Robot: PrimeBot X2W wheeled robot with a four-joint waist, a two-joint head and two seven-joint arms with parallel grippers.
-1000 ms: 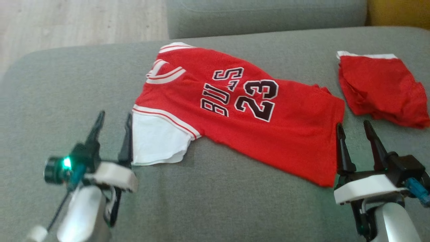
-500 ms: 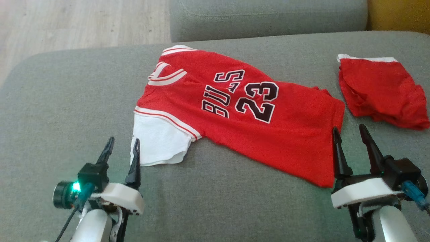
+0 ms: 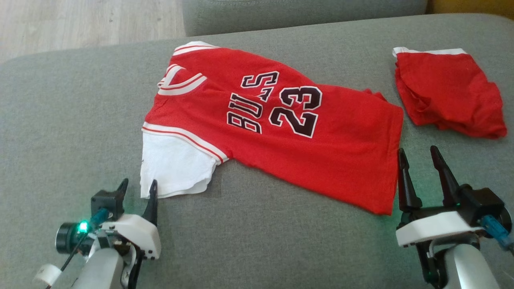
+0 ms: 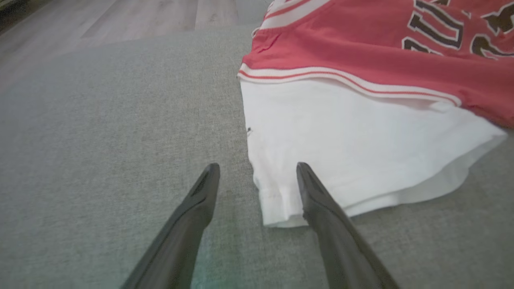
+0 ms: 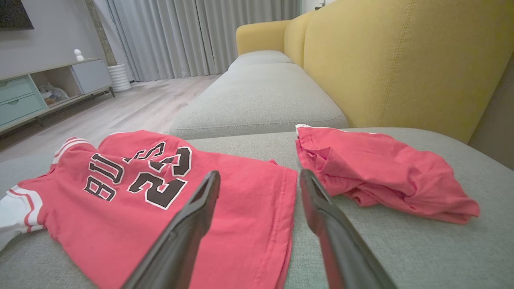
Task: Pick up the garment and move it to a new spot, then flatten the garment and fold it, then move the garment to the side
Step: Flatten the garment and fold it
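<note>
Red mesh, the jersey (image 3: 281, 132) lay spread flat across the middle of the grey seat (image 3: 60, 120), neck towards our left and hem towards our right. We read a black, white-edged "23" and part of a team name on its front, the lettering broken by a crease. White-and-red bands trimmed the neck and armholes, and a white sleeve (image 3: 172, 168) stuck out from the near armhole. Our left gripper (image 3: 138, 182) stood wide and held nothing. In the left wrist view its fingers straddled the sleeve's near corner; whether they touched the cloth we could not tell. Our right gripper (image 3: 417, 150) also stood wide and empty, just beside the hem's near corner. A crumpled red garment (image 3: 445, 92) lay apart, right of the hem. Beyond, a cabinet (image 5: 90, 74) had an open cubby holding a pale bundle, too small to identify.
</note>
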